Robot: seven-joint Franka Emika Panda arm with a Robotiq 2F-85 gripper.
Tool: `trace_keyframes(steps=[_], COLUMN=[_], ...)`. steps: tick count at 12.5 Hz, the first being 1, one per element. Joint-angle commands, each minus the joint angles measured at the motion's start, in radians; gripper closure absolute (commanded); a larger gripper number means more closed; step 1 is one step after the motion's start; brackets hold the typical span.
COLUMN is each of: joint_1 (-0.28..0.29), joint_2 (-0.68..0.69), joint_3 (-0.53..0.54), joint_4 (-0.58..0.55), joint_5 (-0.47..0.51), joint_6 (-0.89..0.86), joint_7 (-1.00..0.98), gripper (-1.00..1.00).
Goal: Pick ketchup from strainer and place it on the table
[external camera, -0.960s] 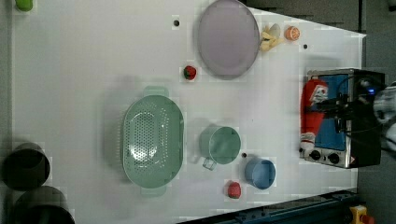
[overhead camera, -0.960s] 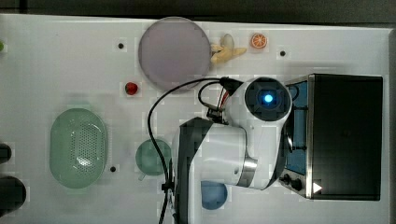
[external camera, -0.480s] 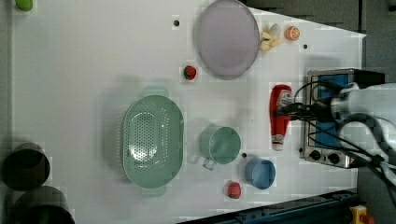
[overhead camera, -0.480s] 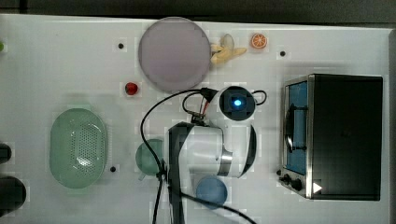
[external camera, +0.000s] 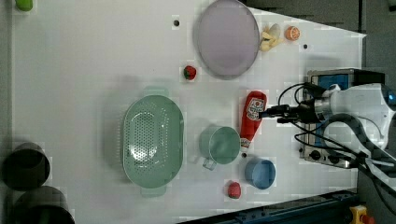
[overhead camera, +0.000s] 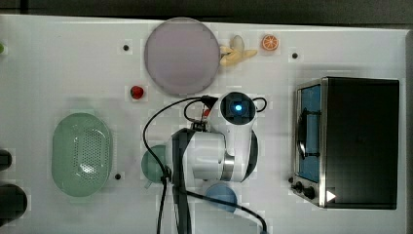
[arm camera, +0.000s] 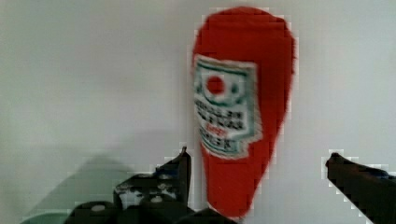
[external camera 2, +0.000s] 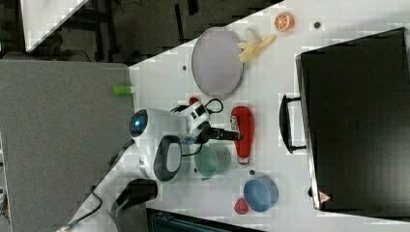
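The red ketchup (external camera: 253, 116) bottle with a white label lies flat on the white table (external camera: 93, 56), between the green cup and the toaster oven. It also appears in the right view as ketchup (external camera 2: 243, 130). My gripper (arm camera: 258, 156) is open, its fingers wide apart on either side of the ketchup (arm camera: 238, 107), and the right finger is clearly off it. In the left view the gripper (external camera: 271, 112) hovers at the bottle's side. The pale green strainer (external camera: 175, 135) is empty, far to the left view's left; it appears in the top view as the strainer (overhead camera: 61, 146).
A toaster oven (overhead camera: 358, 141) stands at the top view's right. A green cup (external camera: 219, 144) and a blue bowl (external camera: 260, 173) sit close to the bottle. A purple plate (overhead camera: 181, 55), a banana (overhead camera: 236, 51), an orange slice (overhead camera: 270, 42), two strawberries (external camera: 189, 72) and dark cups (external camera: 25, 165) lie around.
The arm carried the ketchup away from the toaster oven toward the left view's left. The bottle now lies on the table and the fingers have opened off it.
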Motion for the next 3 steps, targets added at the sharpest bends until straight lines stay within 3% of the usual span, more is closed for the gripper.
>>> trace_keyframes(steps=[1, 3], joint_1=[-0.011, -0.011], joint_2=[-0.157, -0.232], joint_3=[-0.002, -0.007], joint_4=[0.08, 0.146], joint_5=[0.0, 0.0], joint_6=[-0.072, -0.2], joint_7=[0.102, 0.26], gripper=[-1.0, -1.0])
